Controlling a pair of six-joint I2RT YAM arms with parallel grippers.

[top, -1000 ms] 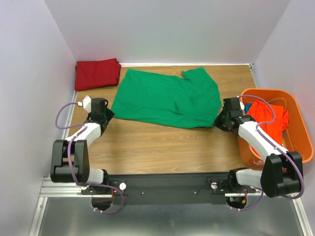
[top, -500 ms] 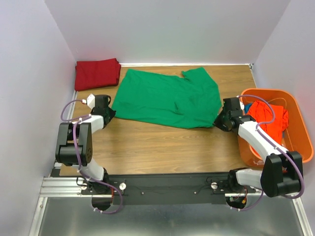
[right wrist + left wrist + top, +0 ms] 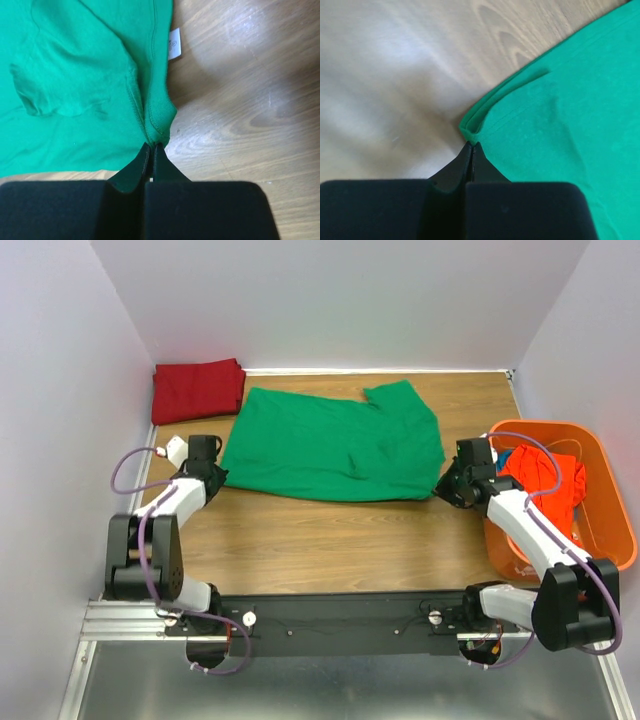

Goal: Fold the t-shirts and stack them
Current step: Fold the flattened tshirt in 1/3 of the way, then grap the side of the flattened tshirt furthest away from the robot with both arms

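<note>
Spread flat on table (image 3: pixel 320 540): green t-shirt (image 3: pixel 335 445). Left end effector (image 3: pixel 471 146) pressed together, pinching the near-left hem corner. Right end effector (image 3: pixel 151 146) likewise pinching the near-right corner. Cloth looks light and limp, likely to sag and crease. Doubled hem at the corners seems the surest hold.

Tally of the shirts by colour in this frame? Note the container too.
green t-shirt: 1
dark red t-shirt: 1
orange-red t-shirt: 1
orange basket: 1
Total: 3 shirts, 1 basket, 4 things. A blue scrap in the basket is too small to identify.
</note>
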